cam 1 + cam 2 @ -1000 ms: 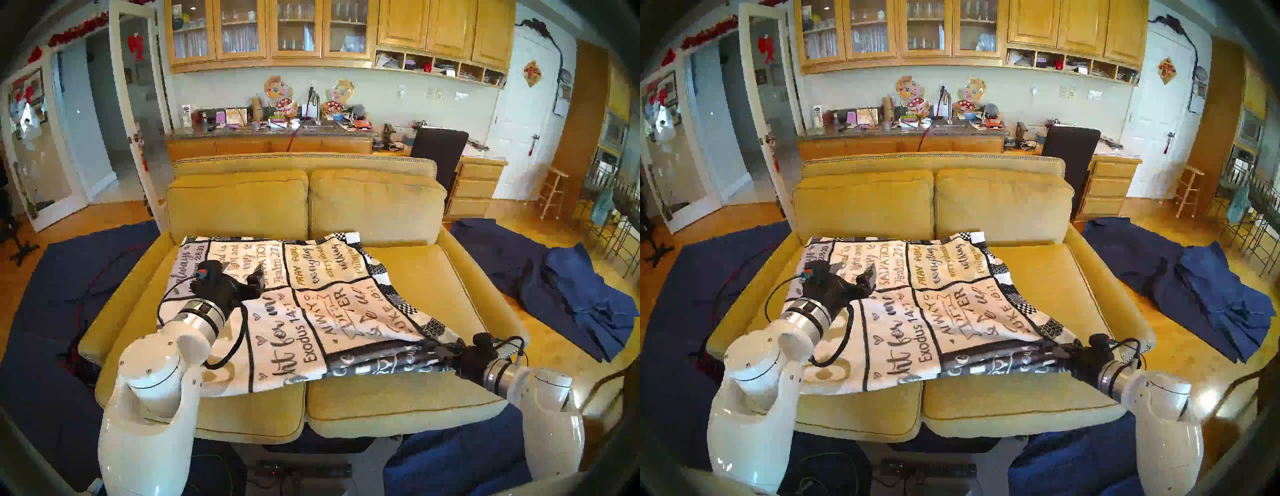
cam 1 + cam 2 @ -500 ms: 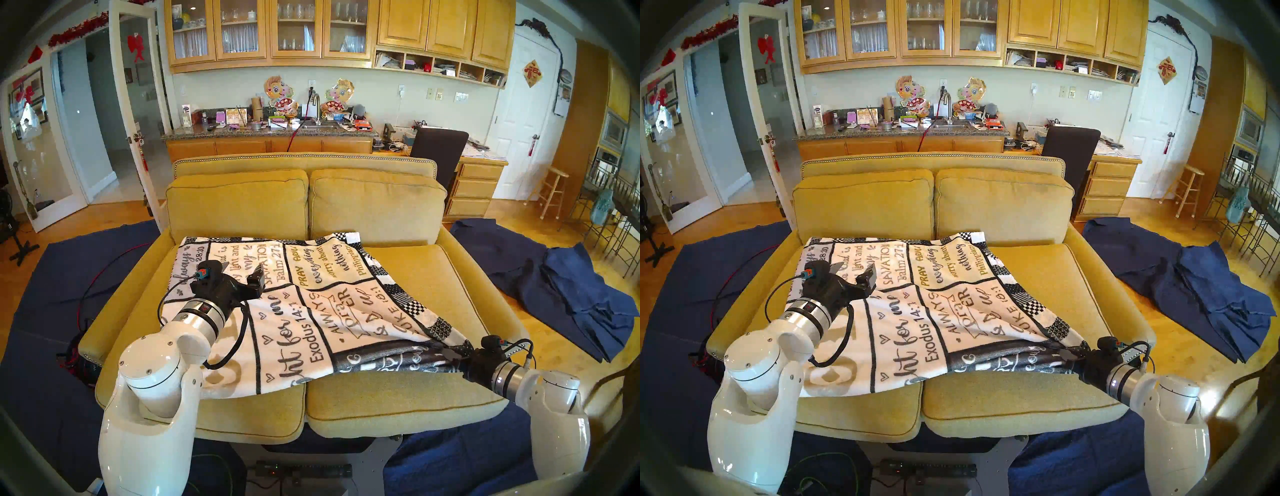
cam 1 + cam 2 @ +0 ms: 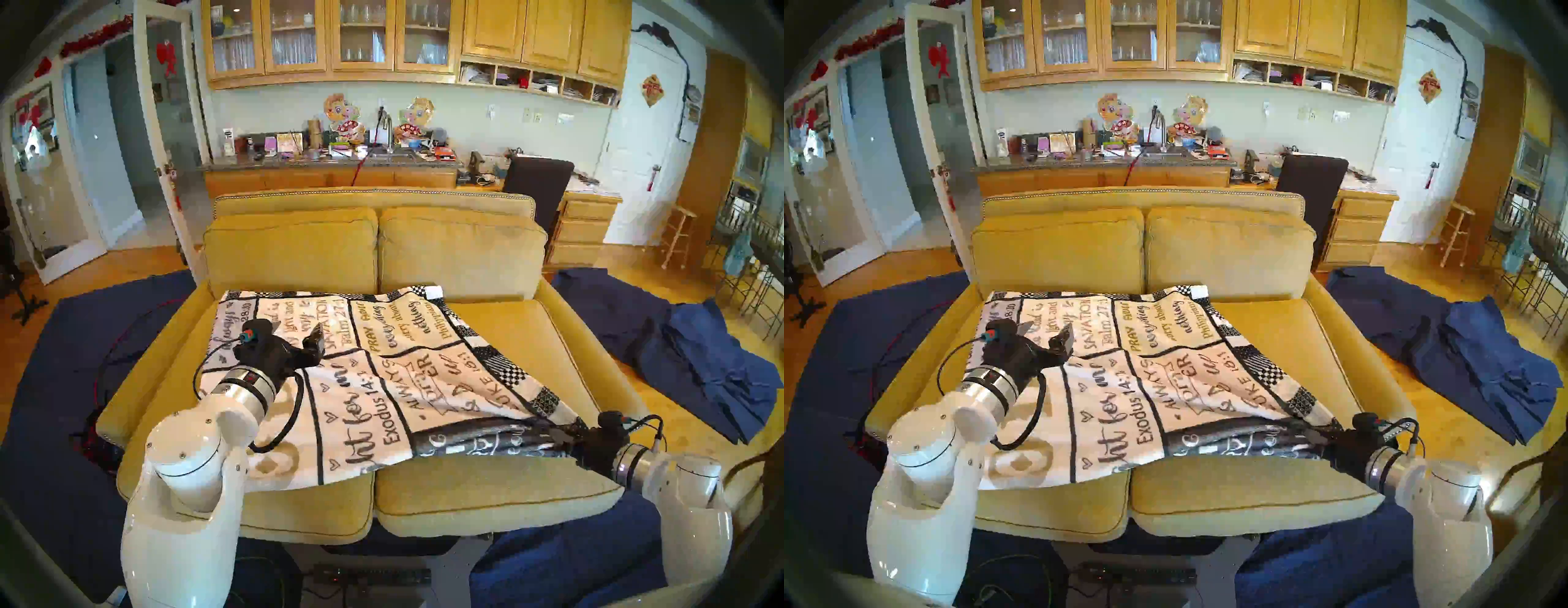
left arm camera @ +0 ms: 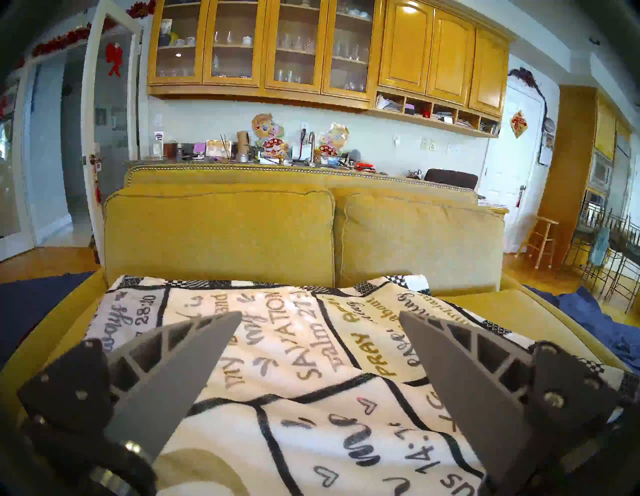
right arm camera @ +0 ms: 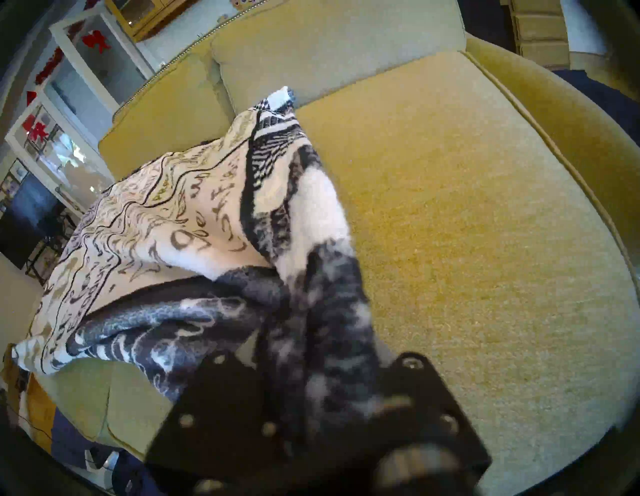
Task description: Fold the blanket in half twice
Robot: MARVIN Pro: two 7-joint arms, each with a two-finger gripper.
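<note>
Gripping a gathered corner of the blanket point(image 3: 382, 382), the right tool point(image 3: 559, 435) is clamped on the dark-lettered fleece above the front of the right seat cushion point(image 3: 530, 339) of a yellow sofa point(image 3: 373, 204). From there the blanket slopes down across the left seat, its checked border along the back cushions. Over its left part the left tool point(image 4: 320, 346) hangs with fingers point(image 4: 180, 360) spread wide, holding nothing. Navy cloths point(image 3: 700, 361) lie on the floor beside the sofa.
</note>
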